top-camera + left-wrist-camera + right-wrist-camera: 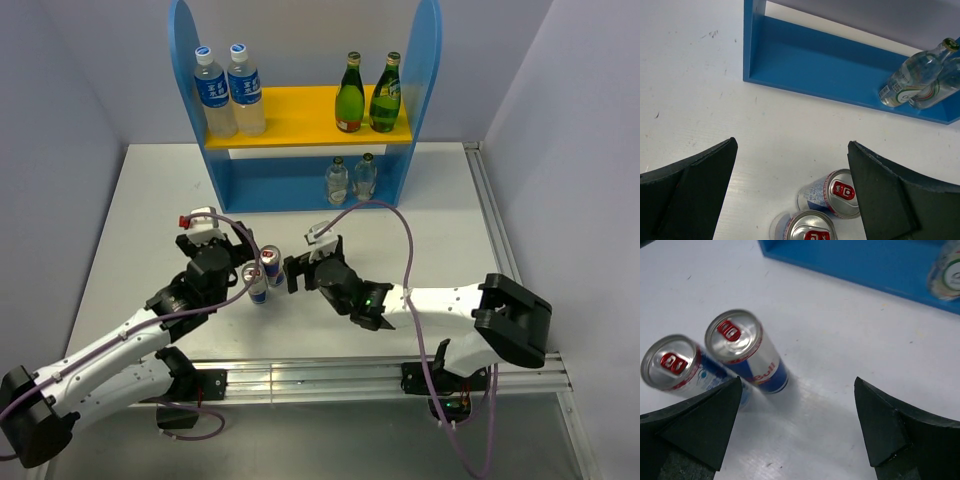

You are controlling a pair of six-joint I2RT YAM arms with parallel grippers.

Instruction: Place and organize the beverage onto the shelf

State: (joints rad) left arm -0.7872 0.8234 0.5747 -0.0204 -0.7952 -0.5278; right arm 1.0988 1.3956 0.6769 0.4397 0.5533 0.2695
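Only overhead, green bottles (349, 95) on shelf (300, 116)

Robot lab cell: white table (140, 210), plain partition walls (60, 90), aluminium rail (330, 376).

Nearer can (807, 227) is cut by the bottom edge; right wrist catches one clear bottle (947, 272), blurred and cropped.
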